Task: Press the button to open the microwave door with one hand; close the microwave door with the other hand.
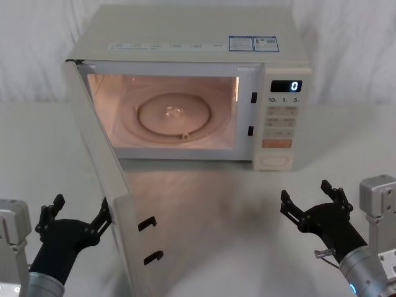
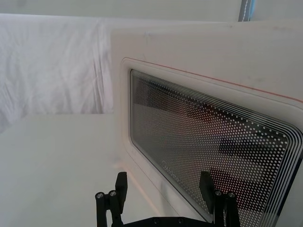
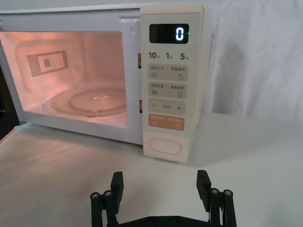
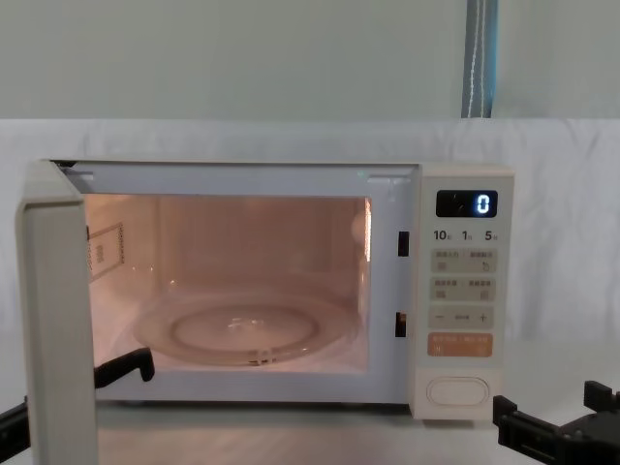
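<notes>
The cream microwave (image 1: 185, 37) stands at the back of the table, its cavity lit. The microwave door (image 1: 102, 161) hangs wide open, swung out to the left toward me. In the left wrist view its outer face (image 2: 189, 56) with the dotted dark window rises close ahead. My left gripper (image 1: 80, 207) is open beside the door's outer face, near its free edge. The wide cream button (image 1: 275, 161) sits at the bottom of the control panel. My right gripper (image 1: 305, 192) is open, low over the table, a little in front of the button (image 3: 165, 146) and not touching it.
A glass turntable (image 1: 175, 117) lies inside the cavity. The display (image 3: 169, 33) reads 0. Two black latch hooks (image 1: 147, 224) stick out of the door's free edge. White cloth covers the table (image 1: 216, 210) and the wall behind.
</notes>
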